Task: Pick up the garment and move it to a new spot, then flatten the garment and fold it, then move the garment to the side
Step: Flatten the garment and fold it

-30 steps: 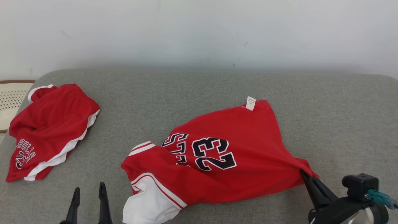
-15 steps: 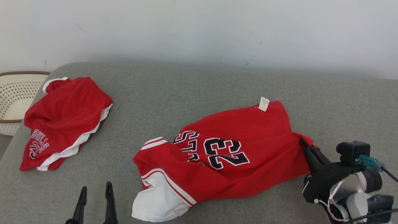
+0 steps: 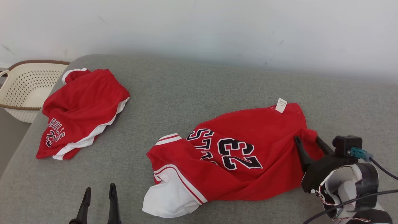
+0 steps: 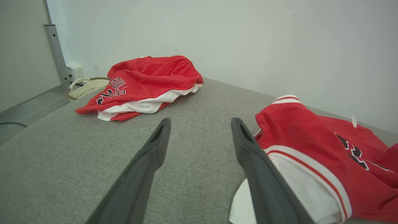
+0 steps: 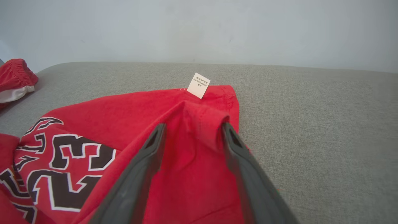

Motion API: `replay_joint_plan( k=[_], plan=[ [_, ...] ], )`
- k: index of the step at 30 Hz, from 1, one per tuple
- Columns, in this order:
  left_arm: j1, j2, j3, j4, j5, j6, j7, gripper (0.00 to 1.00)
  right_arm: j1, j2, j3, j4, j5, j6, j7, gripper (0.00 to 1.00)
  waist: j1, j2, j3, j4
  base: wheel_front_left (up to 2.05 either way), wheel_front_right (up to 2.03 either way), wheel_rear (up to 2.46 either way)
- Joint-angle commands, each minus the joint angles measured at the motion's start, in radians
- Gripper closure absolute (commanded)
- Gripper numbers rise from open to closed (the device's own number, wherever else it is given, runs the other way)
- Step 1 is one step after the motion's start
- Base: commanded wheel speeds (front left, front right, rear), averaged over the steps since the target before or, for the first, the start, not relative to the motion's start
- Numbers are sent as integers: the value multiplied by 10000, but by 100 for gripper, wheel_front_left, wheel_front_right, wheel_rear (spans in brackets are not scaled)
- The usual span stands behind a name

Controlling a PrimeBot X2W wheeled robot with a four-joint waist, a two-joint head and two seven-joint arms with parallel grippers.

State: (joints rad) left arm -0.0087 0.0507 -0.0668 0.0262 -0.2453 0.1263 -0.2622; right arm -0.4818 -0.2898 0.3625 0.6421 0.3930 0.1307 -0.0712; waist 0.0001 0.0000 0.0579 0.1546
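Red garment [image 3: 248, 127] lies crumpled on the grey cushion [image 3: 186, 93]. The right tool [image 3: 307, 139] stands partly open around a raised fold at its edge, perhaps brushing one finger. The left tool [image 3: 100, 187] gapes wide, empty.

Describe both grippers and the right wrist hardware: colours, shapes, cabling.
Left gripper and right gripper: two long, tapered dark grey fingers each. Right wrist: black bracket, black camera block with a teal connector and black cable, white-and-black housing, thin red and white wires.
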Motion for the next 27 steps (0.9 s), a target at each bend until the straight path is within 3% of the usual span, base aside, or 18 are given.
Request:
replay_joint_plan(
  k=[1,7,17,27],
  plan=[
    [-26,-1,5,35,-16,52,-40,0,-44,-84,-10,97,79,1,-264,0,-1,0,3,-54,0,0,0],
    [-69,-2,53,-18,-20,30,-40,0,354,-252,-246,3,408,1,-1001,0,-1,0,41,-434,0,0,0],
    [-116,-1,161,-186,117,15,-40,0,2061,-396,-1318,-2191,123,1,-1866,0,-1,0,172,-824,0,0,0],
    [-58,-1,351,-233,443,-83,-40,0,4110,878,-2612,-5062,-1249,1,-1948,0,-1,0,122,-917,0,0,0]
  ],
)
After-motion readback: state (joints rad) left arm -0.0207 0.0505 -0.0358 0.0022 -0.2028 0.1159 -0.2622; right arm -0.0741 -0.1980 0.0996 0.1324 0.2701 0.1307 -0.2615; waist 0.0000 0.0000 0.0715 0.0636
